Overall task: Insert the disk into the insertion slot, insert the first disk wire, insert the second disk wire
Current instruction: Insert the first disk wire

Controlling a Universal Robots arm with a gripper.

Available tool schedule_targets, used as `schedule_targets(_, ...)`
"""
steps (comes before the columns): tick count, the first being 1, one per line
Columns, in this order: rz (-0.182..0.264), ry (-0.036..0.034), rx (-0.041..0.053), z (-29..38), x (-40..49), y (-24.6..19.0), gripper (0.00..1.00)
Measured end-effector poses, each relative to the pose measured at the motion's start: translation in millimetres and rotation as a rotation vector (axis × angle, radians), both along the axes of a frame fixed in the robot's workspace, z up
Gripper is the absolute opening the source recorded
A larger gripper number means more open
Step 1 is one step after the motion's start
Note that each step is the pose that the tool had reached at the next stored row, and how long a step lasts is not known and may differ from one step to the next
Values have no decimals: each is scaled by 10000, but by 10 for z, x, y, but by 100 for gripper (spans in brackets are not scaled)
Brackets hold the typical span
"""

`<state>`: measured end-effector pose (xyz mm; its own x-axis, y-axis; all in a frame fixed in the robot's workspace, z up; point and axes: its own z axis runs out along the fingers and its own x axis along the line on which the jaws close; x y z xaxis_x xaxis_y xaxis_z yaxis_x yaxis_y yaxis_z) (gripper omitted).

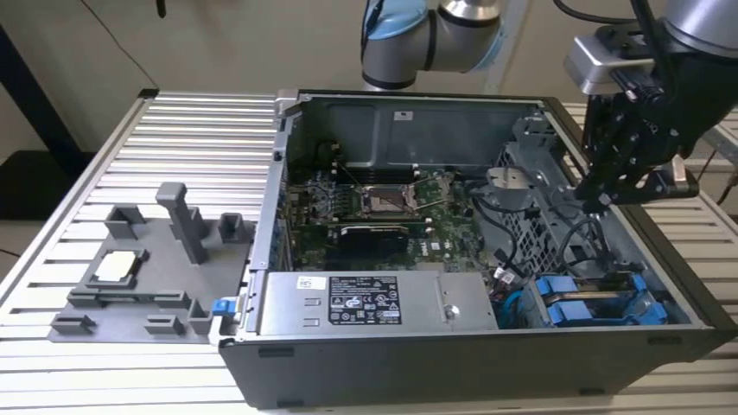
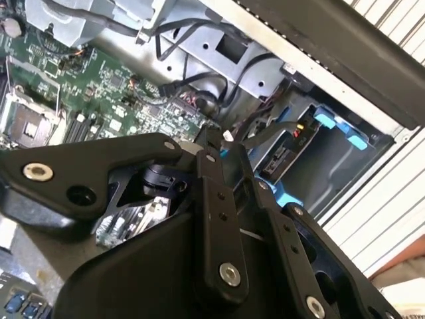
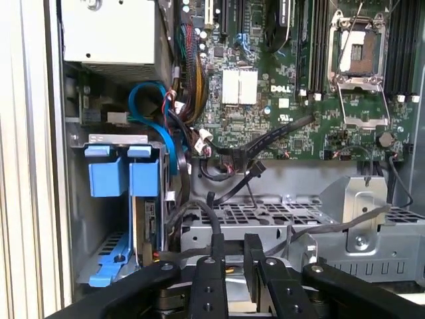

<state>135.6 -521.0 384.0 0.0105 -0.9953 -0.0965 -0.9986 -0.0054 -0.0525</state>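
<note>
Disk (image 3: 106,176) is sitting in the insertion slot (image 3: 76,199) of the open computer case (image 1: 461,363).
Gripper (image 3: 234,240) is hovering well apart from it, near the perforated cage (image 3: 265,216), fingers (image 3: 218,249) parted narrowly, gripping nothing.

Green motherboard (image 1: 302,212) lies in the case (image 1: 461,363); grey fixture (image 1: 138,290) on slatted table (image 1: 196,138).

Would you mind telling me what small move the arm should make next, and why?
Probably ease the gripper down toward the black wires beside the bay. The disk already looks seated in it, and the gripper hangs above the perforated cage close to those wires, so a short descent seems enough.
</note>
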Motion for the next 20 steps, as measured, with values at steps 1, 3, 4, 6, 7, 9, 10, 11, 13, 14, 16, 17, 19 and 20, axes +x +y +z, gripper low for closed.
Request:
schedule_targets(1, 0, 0, 1, -1, -18, 0, 27)
schedule_targets(3, -1, 34, 6, -3, -43, -1, 27)
schedule_targets(4, 0, 76, 13, -3, -52, -1, 27)
schedule_targets(6, 0, 184, 32, -3, -77, 0, 27)
schedule_targets(7, 0, 251, 39, -5, -95, 0, 27)
schedule_targets(9, -1, 315, 39, -9, -143, 0, 27)
schedule_targets(10, 0, 322, 39, -12, -170, 0, 27)
schedule_targets(11, 0, 322, 40, -14, -202, 0, 27)
schedule_targets(13, 0, 323, 39, -19, -265, 0, 27)
schedule_targets(14, -1, 322, 38, -22, -289, 0, 27)
schedule_targets(16, 9, 323, 39, -31, -339, 0, 27)
schedule_targets(17, 36, 323, 39, -35, -363, 0, 27)
schedule_targets(19, 53, 323, 38, -42, -417, 0, 27)
schedule_targets(20, 52, 323, 38, -48, -442, 0, 27)
